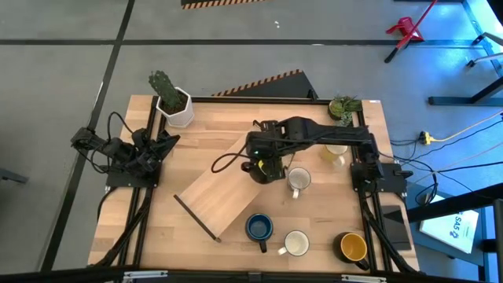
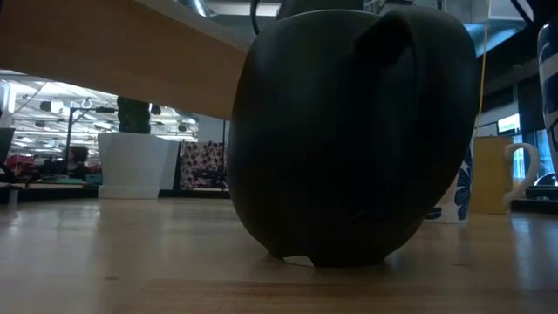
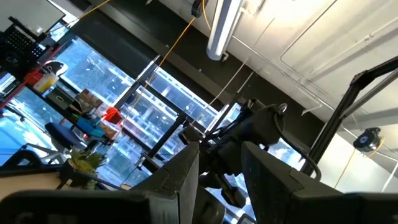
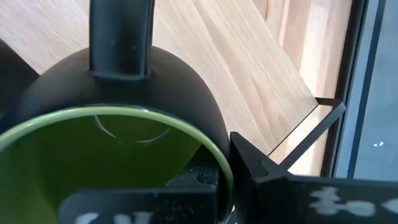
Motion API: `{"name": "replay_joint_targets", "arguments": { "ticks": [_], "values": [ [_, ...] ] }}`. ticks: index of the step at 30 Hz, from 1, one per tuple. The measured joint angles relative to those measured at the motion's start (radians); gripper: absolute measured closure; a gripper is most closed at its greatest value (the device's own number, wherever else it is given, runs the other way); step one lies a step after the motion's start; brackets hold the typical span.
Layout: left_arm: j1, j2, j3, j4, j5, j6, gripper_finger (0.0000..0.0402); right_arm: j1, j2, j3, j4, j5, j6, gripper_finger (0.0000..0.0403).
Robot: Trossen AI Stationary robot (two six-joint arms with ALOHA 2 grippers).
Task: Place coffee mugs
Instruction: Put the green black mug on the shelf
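Note:
My right gripper (image 1: pixel 263 167) reaches from the right to the table's middle, over the edge of a slanted wooden board (image 1: pixel 220 196), and is shut on the green mug (image 4: pixel 124 143), which is dark outside and green inside. In the high view the gripper hides this mug. Standing on the table are a white mug (image 1: pixel 299 179), the dark blue mug (image 1: pixel 258 228), another white mug (image 1: pixel 296 244), the yellow-orange mug (image 1: pixel 354 248) and the cream mug (image 1: pixel 336 153). The dark blue mug (image 2: pixel 349 131) fills the low view. My left gripper (image 1: pixel 161 145) is parked at the left edge, open, pointing up. My right gripper (image 4: pixel 205 180) holds the green mug by its rim (image 4: pixel 221 158), a quarter-turn round from the handle (image 4: pixel 121 37). One finger (image 4: pixel 261 168) is outside the wall and the other seems to be inside. The mug is upright over the board; whether it rests there, I cannot tell.
A white pot with a cactus (image 1: pixel 174 102) stands at the far left corner and a small green plant (image 1: pixel 344 106) at the far right corner. The board's black edge (image 1: pixel 196 216) faces the near left. Bare tabletop lies left of the board.

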Motion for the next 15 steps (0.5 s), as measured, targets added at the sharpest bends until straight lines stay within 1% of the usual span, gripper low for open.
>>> {"name": "replay_joint_targets", "arguments": {
  "ticks": [5, 11, 15],
  "values": [
    [0.000, 0.000, 0.000, 0.000, -0.001, 0.000, 0.0285, -0.010, 0.000, -0.026, 0.023, 0.015, -0.005, 0.0403],
    [0.000, 0.000, 0.000, 0.000, -0.032, 0.002, 0.0285, -0.035, -0.002, -0.078, 0.051, 0.010, -0.021, 0.0403],
    [0.000, 0.000, 0.000, 0.001, -0.048, 0.002, 0.0285, -0.042, -0.005, -0.083, 0.064, 0.013, -0.031, 0.0402]
  ]
}}
